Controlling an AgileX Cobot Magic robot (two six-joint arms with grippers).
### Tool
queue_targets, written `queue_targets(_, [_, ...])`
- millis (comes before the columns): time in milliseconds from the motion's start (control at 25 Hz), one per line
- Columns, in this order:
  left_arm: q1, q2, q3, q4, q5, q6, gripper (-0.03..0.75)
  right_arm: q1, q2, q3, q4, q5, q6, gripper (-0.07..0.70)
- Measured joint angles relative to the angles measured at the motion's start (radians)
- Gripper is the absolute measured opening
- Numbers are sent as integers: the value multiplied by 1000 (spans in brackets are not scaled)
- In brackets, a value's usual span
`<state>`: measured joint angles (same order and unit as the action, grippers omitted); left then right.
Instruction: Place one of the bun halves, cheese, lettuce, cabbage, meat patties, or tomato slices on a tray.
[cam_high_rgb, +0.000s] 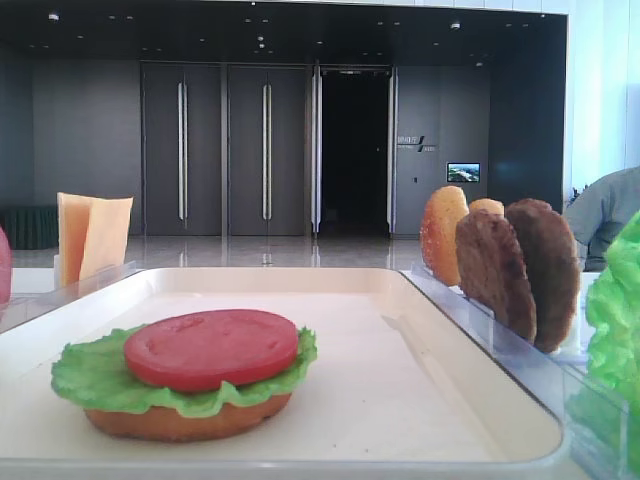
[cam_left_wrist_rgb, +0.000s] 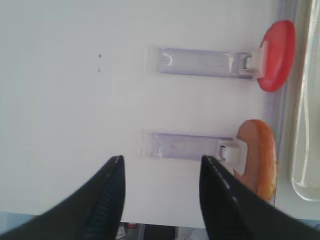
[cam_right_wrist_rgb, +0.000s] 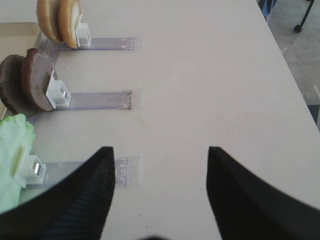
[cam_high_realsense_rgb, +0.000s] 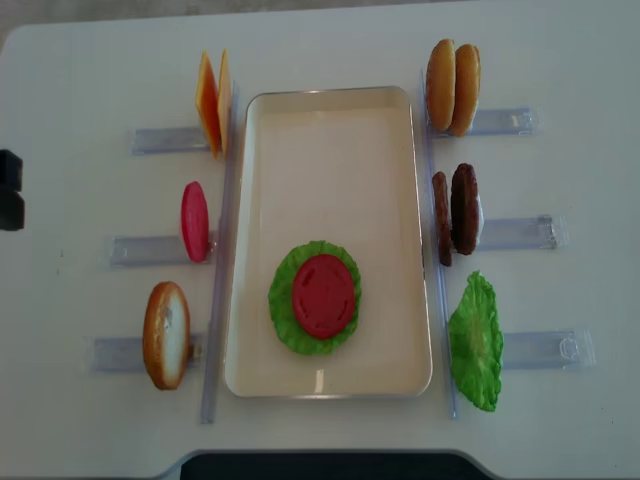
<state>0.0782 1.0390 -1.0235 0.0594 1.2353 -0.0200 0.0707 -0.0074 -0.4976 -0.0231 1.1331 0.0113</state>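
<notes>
On the cream tray (cam_high_realsense_rgb: 330, 150) lies a stack: a bun half (cam_high_rgb: 190, 420), a green lettuce leaf (cam_high_realsense_rgb: 285, 315) and a red tomato slice (cam_high_realsense_rgb: 323, 295) on top. In the racks to the left stand cheese (cam_high_realsense_rgb: 212, 100), a tomato slice (cam_high_realsense_rgb: 194, 221) and a bun half (cam_high_realsense_rgb: 166, 334). To the right stand bun halves (cam_high_realsense_rgb: 452, 86), meat patties (cam_high_realsense_rgb: 455, 210) and lettuce (cam_high_realsense_rgb: 476, 340). My left gripper (cam_left_wrist_rgb: 161, 159) hangs open and empty over bare table, left of the bun half (cam_left_wrist_rgb: 257, 160). My right gripper (cam_right_wrist_rgb: 160, 150) is open and empty, right of the lettuce (cam_right_wrist_rgb: 12, 150). No cabbage is in view.
Clear plastic racks (cam_high_realsense_rgb: 150, 250) (cam_high_realsense_rgb: 520, 232) run outward from both long sides of the tray. The table's front edge (cam_left_wrist_rgb: 150, 220) lies just below the left fingers. Part of my left arm shows at the table's far left edge.
</notes>
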Motion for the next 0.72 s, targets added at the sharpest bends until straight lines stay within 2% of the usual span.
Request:
queue_targets(480, [-18,-558,325,-7,12,41,339,0,0,0,0,0,0,419])
queue_targets(720, [-18,-771,429,-8,19,57,307,0,0,0,0,0,0,419])
